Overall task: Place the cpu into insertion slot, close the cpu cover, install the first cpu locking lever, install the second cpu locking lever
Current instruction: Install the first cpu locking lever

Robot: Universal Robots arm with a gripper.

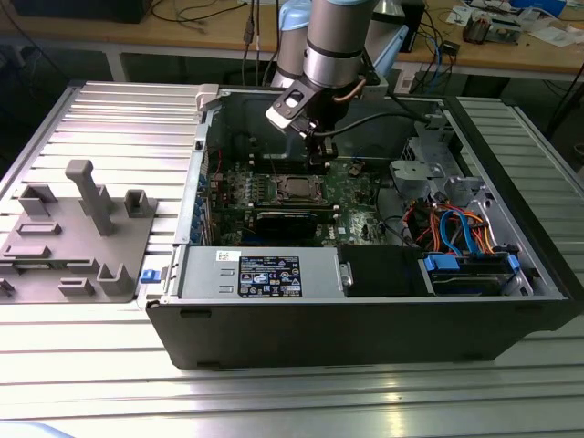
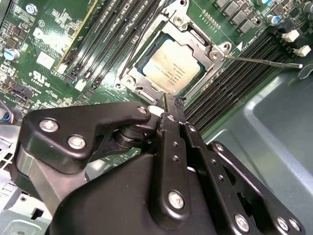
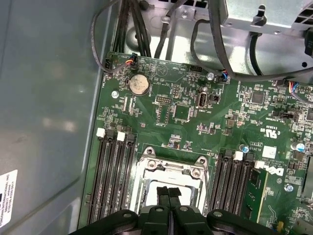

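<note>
cpu, dull silver, seated under cpu cover, claw pinched together, empty

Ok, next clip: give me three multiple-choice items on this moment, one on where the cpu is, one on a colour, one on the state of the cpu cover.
1. Where is the cpu?
A) in the insertion slot
B) on the table outside the case
C) held up in the air above the board

2. What colour is the circuit board around the slot?
A) blue
B) green
C) red

3. How does the cpu cover stand?
A) tipped up on edge
B) lying flat around the chip
C) taken off and left on the table

Answers:
1 A: in the second wrist view the silver chip sits in the socket.
2 B: the board is green in both wrist views.
3 B: the metal frame lies flat, with the chip's top showing through its window.
</note>
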